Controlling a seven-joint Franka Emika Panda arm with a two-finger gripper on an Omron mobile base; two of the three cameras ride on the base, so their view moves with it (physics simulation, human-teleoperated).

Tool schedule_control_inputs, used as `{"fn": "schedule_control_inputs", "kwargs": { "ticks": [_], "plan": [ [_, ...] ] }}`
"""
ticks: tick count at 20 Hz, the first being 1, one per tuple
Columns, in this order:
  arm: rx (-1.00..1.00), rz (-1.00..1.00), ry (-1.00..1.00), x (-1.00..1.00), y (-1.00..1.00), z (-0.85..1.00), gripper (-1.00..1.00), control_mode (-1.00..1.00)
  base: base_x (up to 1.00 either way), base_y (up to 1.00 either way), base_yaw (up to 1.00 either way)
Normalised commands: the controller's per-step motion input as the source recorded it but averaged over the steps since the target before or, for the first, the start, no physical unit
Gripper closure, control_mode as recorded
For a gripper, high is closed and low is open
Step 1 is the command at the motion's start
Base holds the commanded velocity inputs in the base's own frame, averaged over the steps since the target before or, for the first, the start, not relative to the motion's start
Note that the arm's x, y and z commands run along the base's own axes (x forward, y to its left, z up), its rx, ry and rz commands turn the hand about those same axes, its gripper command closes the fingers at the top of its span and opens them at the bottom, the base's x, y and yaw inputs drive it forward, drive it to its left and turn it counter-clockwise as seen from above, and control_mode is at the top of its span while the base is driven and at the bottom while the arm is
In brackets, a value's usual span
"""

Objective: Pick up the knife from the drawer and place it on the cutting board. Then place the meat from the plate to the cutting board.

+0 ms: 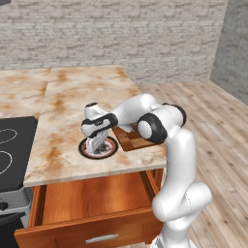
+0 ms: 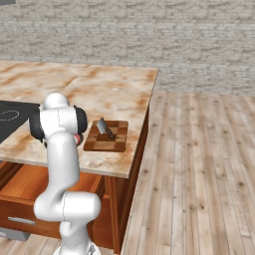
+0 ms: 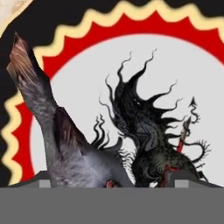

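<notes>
My gripper (image 1: 98, 145) is down on the round plate (image 1: 113, 148), which has a black rim and a red ring and lies near the counter's front edge. Close up in the hand view, the grey-brown meat (image 3: 65, 144) lies on the plate's pale centre (image 3: 87, 74) beside a black drawing. It reaches down between my gripper (image 3: 113, 183) tips, which stand wide apart on either side of it. The knife (image 2: 104, 128) lies on the checkered cutting board (image 2: 107, 142), just right of the plate. The wooden drawer (image 1: 92, 203) is pulled out below the counter.
A black stove top (image 1: 9, 145) lies left of the marble counter (image 1: 72, 101). The open drawer juts out in front of the base. Wooden floor (image 2: 199, 164) spreads to the right of the counter's end.
</notes>
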Motion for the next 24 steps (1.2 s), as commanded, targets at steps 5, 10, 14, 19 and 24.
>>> {"fn": "schedule_control_inputs", "kwargs": {
  "ticks": [5, 10, 14, 19, 24],
  "plan": [
    [0.00, 0.00, -0.06, 0.00, -0.01, 0.01, 1.00, -1.00, 0.00, 0.00, 0.00],
    [0.00, -0.07, 0.00, 0.00, -0.21, 0.51, 1.00, -1.00, 0.00, 0.00, 0.00],
    [0.00, -0.18, 0.08, 0.00, -0.60, 0.83, 1.00, -1.00, 0.00, 0.00, 0.00],
    [0.00, -0.29, 0.02, 0.00, -0.91, 0.45, 1.00, -1.00, 0.00, 0.00, 0.00],
    [0.00, -0.37, 0.01, 0.00, -0.97, 0.08, 1.00, -1.00, 0.00, 0.00, 0.00]
  ]
}}
